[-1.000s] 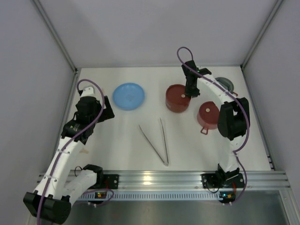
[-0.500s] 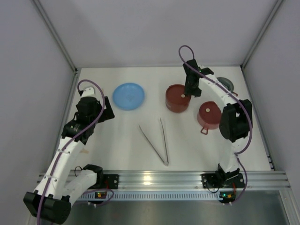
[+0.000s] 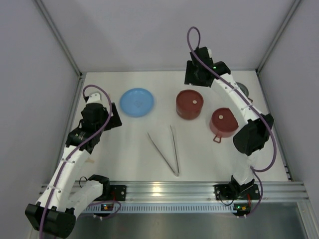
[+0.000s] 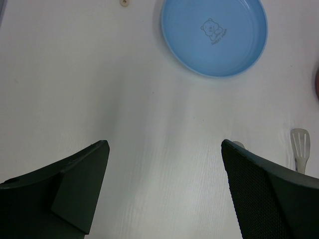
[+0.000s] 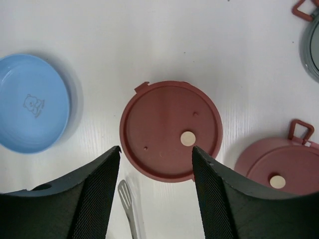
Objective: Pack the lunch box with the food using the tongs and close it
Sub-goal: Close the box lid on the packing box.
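Well below right tool (image 5: 155, 149), lidded bowl (image 5: 164, 117), untouched

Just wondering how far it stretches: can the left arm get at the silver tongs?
Probably yes: the tongs lie in the open, with nothing standing between them and the open left claw.

I cannot read any words here. The only mark is on the blue plate (image 4: 244, 40), at the upper right of the left wrist view. It has a little drawn bear (image 4: 213, 27) with a line of tiny writing (image 4: 219, 41) under it. The letters are too small to make out. The same bear shows at the left of the right wrist view, and it is too small there as well.
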Tool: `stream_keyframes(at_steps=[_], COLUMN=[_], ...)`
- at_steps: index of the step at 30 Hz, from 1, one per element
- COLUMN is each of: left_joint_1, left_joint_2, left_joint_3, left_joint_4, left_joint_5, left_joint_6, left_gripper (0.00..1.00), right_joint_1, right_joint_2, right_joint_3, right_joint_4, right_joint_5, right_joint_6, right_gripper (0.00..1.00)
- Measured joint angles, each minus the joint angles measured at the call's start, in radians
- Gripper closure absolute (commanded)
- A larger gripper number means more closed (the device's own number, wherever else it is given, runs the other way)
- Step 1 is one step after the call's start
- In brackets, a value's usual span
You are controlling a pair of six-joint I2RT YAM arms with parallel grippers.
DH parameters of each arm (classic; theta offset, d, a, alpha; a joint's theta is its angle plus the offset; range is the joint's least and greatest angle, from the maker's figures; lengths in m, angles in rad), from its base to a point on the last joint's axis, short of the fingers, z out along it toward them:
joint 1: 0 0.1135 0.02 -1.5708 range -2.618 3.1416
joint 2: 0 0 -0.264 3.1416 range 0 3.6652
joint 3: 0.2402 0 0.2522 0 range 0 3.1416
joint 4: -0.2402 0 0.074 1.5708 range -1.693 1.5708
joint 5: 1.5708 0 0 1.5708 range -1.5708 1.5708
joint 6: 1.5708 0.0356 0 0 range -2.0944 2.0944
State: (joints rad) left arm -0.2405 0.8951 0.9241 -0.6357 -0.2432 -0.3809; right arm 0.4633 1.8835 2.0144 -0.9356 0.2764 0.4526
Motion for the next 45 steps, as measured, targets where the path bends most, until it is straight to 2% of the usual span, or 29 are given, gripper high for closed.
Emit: stream_keyframes(at_steps=[9,13,27,45], left_joint_1=[0.0,0.0,0.0,0.0], left_joint_2=[0.0,0.0,0.007,0.007], left_joint_3=[-0.004,-0.005,-0.01,-0.016], left_joint_4=[0.0,0.0,0.002,0.002], left_joint_5=[0.0,0.001,0.001,0.001], left_joint_6=[0.01,0.01,0.01,0.013], left_gripper=[0.01,0.01,0.01,0.01], right_joint_1=[0.023,0.023,0.025,0.024], right_joint_2=[0.164,0.266,0.215,0.201], right_joint_3=[-0.006,-0.04,-0.136,-0.069], right_joint_4=[0.004,0.016,0.13,0.101], right_joint_5=[-0.011,-0.012,-0.008,0.015], right_joint_6=[-0.011,-0.015,-0.027,-0.051], right_gripper=[0.33,0.33,0.32,0.31])
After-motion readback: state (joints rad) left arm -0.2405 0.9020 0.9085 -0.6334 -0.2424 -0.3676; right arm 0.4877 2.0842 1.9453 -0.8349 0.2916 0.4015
